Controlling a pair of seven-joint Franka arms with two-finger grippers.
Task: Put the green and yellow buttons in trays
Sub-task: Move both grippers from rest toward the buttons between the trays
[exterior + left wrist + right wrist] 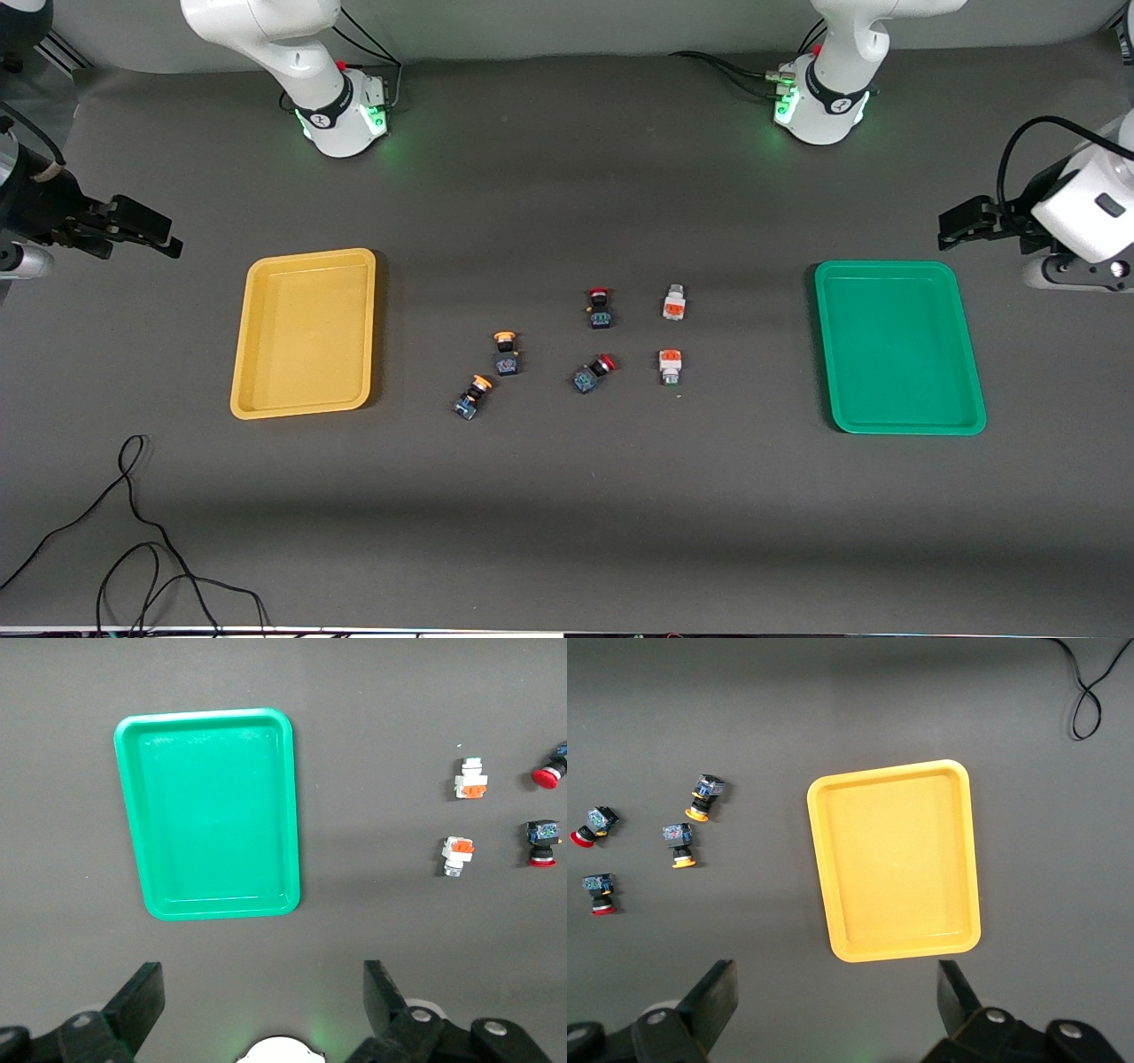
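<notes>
Nothing is sorted yet: both the mustard-yellow plastic tray (306, 332) and the bright green plastic tray (899, 346) sit bare on the dark tabletop (567, 514). The two black push-buttons with orange-yellow caps (506, 353) lie near the yellow tray, the two white push-buttons with orange bands (671, 365) closer to the green one, and two red-capped black buttons (600, 307) sit between the pairs. The right gripper (164, 235) and left gripper (952, 229) hover at the table ends, jaws spread, holding nothing. Each arm should probably take its nearest pair, descending straight and squeezing the body, avoiding the red-capped ones.
</notes>
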